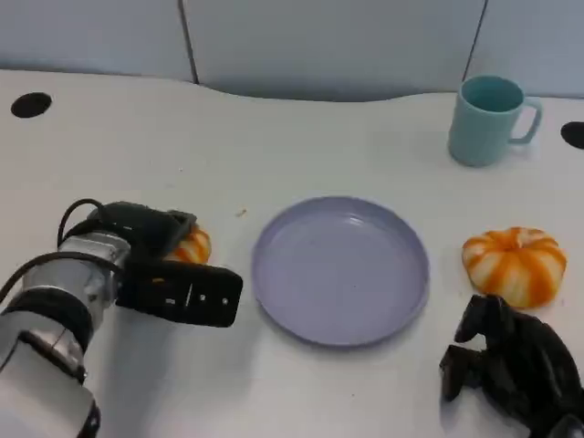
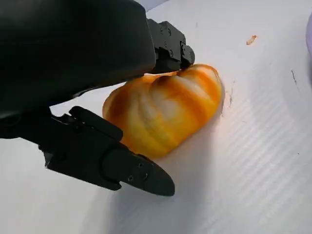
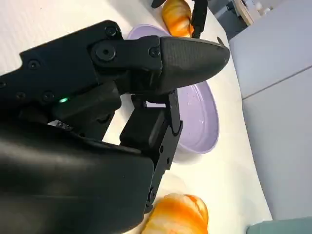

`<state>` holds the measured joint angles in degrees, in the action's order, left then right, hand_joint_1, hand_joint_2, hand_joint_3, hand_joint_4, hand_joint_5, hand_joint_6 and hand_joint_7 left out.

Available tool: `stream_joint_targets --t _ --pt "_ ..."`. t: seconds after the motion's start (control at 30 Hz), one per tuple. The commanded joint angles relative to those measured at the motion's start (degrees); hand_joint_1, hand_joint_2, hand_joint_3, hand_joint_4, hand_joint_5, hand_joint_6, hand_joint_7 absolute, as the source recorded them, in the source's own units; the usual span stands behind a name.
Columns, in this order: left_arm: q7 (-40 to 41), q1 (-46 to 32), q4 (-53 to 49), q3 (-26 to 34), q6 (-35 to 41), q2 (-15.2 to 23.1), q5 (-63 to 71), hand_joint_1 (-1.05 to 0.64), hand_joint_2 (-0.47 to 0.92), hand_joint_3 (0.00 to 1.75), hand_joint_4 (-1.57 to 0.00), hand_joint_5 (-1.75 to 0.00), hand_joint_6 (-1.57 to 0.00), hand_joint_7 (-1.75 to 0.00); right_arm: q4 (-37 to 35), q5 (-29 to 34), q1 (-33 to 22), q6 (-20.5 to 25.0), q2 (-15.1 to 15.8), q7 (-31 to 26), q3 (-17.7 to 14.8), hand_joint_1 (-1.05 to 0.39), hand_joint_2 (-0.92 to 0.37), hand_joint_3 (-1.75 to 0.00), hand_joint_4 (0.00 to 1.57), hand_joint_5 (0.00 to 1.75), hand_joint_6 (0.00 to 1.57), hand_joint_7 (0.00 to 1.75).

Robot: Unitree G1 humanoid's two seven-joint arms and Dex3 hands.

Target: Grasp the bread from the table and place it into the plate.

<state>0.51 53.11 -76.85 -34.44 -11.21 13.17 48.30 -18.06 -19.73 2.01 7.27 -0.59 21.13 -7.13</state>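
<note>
An orange-and-white striped bread (image 1: 194, 245) (image 2: 165, 109) lies on the white table, left of the lilac plate (image 1: 340, 270) (image 3: 201, 122). My left hand (image 1: 160, 265) (image 2: 87, 87) is open around it and closing, but does not grip it yet. The bread rests on the table, and in the head view the hand hides most of it. My right hand (image 1: 513, 367) (image 3: 122, 107) rests at the table's front right with fingers curled in, holding nothing.
A second striped bread (image 1: 514, 264) (image 3: 179, 217) lies right of the plate, just beyond my right hand. A teal mug (image 1: 488, 119) stands at the back right. Black holes (image 1: 31, 104) mark the table's far corners.
</note>
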Motion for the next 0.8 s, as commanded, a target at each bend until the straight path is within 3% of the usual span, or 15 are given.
stream_joint_targets --t 0.03,0.07,0.2,0.27,0.3,0.37,0.4,0.43,0.6,0.8 --pt "2.0 -1.1 -0.8 1.2 -1.1 0.9 -2.2 -0.33 0.9 0.06 -0.6 -0.22 -0.51 -0.07 0.3 0.3 -1.7 2.1 1.0 -1.1 -0.4 -0.46 -0.92 -0.48 1.22 1.41 1.1 1.32" --pt "2.5 -1.4 -0.8 1.6 -1.5 0.9 -2.7 -0.33 0.91 0.05 -0.84 -0.21 -0.74 -0.05 0.6 0.3 -1.8 2.4 1.0 -1.3 -0.4 -0.46 -0.92 -0.48 1.23 1.41 1.1 1.33" --pt "6.3 -3.1 -1.0 1.9 -2.0 0.8 -3.7 -0.35 0.9 0.04 -1.18 -0.21 -1.18 -0.08 0.5 0.5 -2.2 1.3 1.1 -0.6 -0.3 -0.45 -0.92 -0.51 1.22 1.42 1.08 1.34" --pt "8.4 -3.7 -1.0 1.8 -1.9 0.7 -3.7 -0.38 0.86 0.01 -0.93 -1.05 -1.28 -0.15 0.4 0.3 -2.1 1.4 1.1 -0.4 -0.4 -0.45 -0.92 -0.51 1.22 1.42 1.07 1.34" --pt "9.0 -3.9 -1.1 1.7 -1.8 0.7 -3.7 -0.39 0.85 0.01 -0.85 -1.29 -1.3 -0.17 0.4 0.3 -2.1 1.4 1.1 -0.4 -0.4 -0.45 -0.92 -0.51 1.21 1.42 1.07 1.35" --pt "12.7 -5.2 -0.9 1.5 -2.4 0.7 -3.7 -0.4 0.84 0.0 -0.8 -1.41 -1.31 -0.18 0.4 0.3 -2.1 1.5 1.1 -0.4 -0.5 -0.45 -0.92 -0.51 1.21 1.42 1.07 1.35" --pt "15.4 -6.3 -0.8 1.4 -2.9 0.7 -3.7 -0.34 0.85 0.33 -0.83 -1.61 -0.99 -1.01 0.4 0.3 -2.1 1.5 1.1 -0.5 -0.6 -0.45 -0.92 -0.51 1.21 1.42 1.07 1.35" --pt "19.8 -7.5 -0.6 0.7 -3.5 0.9 -2.8 -0.32 0.84 0.46 -0.82 -1.68 -0.81 -1.34 0.4 0.3 -2.1 1.5 1.1 -0.5 -0.6 -0.45 -0.92 -0.51 1.21 1.42 1.07 1.35" --pt "29.5 -9.1 -0.6 -1.0 -5.1 1.3 -1.5 -0.29 0.87 0.54 -0.73 -1.74 -0.57 -1.71 0.9 0.4 -2.1 2.0 0.8 -1.4 -0.7 -0.46 -0.92 -0.49 1.22 1.42 1.09 1.35" --pt "34.6 -9.3 -0.5 0.5 -7.1 1.6 -3.1 -0.24 0.81 0.67 -0.73 -1.75 -0.55 -1.75 0.5 0.1 -2.1 1.4 0.5 -1.1 -0.7 -0.47 -0.92 -0.48 1.23 1.4 1.11 1.33"
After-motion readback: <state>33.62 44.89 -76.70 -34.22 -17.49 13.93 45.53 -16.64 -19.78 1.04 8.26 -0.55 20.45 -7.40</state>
